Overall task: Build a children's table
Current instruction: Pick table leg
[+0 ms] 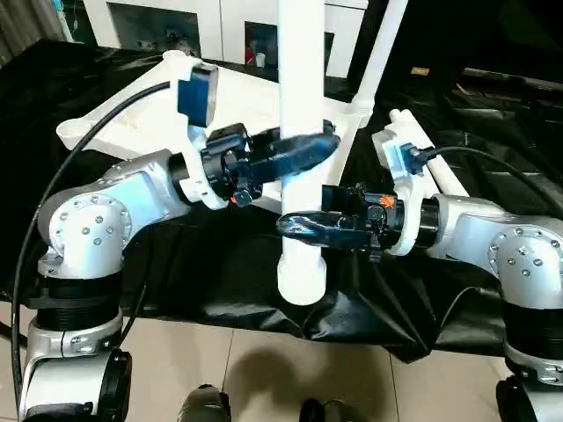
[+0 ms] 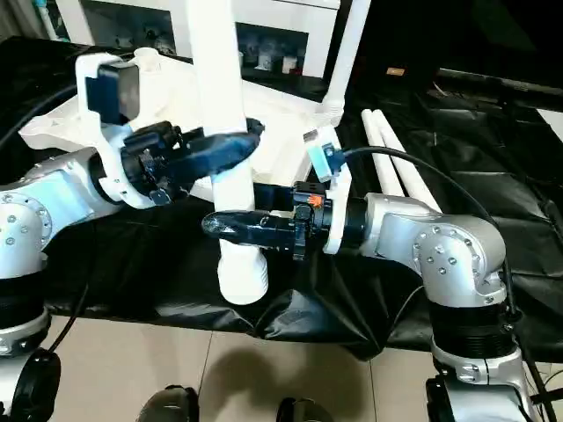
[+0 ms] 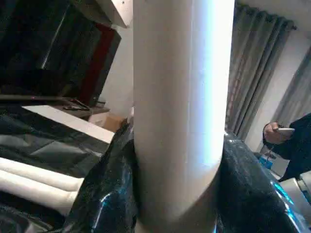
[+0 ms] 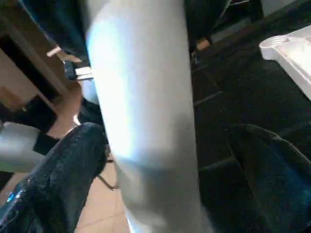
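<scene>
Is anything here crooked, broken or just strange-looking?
Nothing looks broken. One oddity: the white leg stands upright in front of the tabletop, off any corner socket, with the left pincer closed around it and the right pincer's fingers open on either side lower down.

An upright leg point(image 1: 301, 176) stood in the middle foreground, its flared end low over the front edge of the sheet-covered work surface point(image 1: 220, 264). The left hand point(image 1: 299, 151) reached in from the left and closed round the leg, while the right hand point(image 1: 318, 225) came from the right just below it, one finger before the leg. Behind the leg the table's top point(image 1: 237, 110) lay on the sheet with another leg point(image 1: 376, 61) standing in its far right corner socket, and two more legs point(image 2: 391, 154) lay side by side to the right.
</scene>
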### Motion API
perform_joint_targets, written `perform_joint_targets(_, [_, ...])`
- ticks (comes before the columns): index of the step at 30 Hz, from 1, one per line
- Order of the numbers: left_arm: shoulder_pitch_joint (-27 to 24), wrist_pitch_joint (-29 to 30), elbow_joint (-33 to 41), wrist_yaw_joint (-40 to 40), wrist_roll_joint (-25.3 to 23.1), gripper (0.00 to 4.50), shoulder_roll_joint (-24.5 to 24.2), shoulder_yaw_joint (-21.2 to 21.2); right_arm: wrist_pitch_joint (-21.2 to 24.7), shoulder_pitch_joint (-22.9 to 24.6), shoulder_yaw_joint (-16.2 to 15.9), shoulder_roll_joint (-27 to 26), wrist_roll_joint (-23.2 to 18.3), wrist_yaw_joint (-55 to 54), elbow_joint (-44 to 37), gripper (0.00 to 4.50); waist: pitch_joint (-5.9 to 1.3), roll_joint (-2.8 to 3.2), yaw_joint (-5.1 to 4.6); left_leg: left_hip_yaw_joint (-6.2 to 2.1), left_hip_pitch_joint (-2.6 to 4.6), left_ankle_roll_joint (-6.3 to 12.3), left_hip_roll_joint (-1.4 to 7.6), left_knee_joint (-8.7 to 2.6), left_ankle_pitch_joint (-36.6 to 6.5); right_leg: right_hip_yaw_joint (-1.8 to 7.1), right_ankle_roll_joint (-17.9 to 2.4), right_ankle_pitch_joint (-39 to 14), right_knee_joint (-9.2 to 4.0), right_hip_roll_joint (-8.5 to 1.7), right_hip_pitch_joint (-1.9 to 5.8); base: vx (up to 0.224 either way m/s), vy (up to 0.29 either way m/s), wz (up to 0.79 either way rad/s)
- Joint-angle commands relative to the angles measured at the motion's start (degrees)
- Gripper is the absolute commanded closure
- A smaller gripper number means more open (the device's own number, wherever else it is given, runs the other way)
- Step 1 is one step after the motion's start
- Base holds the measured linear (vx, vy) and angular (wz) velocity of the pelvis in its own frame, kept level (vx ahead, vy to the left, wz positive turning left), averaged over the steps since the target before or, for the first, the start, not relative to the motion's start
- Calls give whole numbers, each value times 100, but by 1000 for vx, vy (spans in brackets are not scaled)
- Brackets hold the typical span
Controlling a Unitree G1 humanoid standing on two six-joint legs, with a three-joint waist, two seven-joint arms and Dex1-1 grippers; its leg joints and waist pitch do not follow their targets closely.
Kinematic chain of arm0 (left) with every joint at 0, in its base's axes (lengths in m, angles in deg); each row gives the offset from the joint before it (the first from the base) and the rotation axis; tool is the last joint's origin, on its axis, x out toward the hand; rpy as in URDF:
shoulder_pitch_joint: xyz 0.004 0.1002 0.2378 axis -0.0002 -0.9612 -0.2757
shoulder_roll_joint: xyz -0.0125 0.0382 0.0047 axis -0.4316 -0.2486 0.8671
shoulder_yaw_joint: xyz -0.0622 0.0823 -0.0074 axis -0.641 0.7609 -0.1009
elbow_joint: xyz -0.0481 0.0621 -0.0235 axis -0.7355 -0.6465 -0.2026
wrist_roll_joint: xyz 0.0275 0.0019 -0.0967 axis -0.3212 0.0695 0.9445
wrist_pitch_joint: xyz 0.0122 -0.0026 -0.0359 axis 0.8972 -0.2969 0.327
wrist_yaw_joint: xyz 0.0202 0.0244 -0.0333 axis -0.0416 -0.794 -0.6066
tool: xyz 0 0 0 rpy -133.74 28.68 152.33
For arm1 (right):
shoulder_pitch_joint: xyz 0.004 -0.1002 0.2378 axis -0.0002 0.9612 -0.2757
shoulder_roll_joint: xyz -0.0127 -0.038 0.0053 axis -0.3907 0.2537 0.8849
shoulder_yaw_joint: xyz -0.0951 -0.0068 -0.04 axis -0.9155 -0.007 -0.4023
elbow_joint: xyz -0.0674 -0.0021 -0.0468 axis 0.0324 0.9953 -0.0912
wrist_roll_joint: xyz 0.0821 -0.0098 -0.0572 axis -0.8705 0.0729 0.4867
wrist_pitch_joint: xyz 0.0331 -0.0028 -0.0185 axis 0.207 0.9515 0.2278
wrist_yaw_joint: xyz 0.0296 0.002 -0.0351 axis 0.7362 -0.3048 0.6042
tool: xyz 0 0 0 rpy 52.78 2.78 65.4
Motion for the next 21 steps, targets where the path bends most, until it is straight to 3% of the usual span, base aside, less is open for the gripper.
perform_joint_targets(1, [14,-47,99,-36,-58,266,-26,87,-42,0,-130,104,144,37,-51,0,-576,72,19,-74,138,-261,138,-372,-1214,219,-501,-2154,-483,-376,338,0,0,0])
perform_joint_targets(7, [14,-64,74,-43,-114,266,-21,174,-43,77,-365,207,279,76,-151,0,-575,74,15,-76,131,-243,140,-369,-1178,223,-555,-2012,-467,-375,345,0,0,0])
perform_joint_targets(19, [-5,-88,63,-46,-196,266,3,288,-180,88,-511,195,391,95,-122,0,-560,78,5,-81,140,-248,143,-373,-1268,221,-588,-2069,-473,-377,342,0,0,0])
perform_joint_targets(21, [-17,-94,78,-35,-189,266,-1,304,-200,103,-528,199,405,94,-114,26,-552,72,2,-80,140,-243,140,-373,-1288,221,-571,-2111,-481,-375,339,0,0,0])
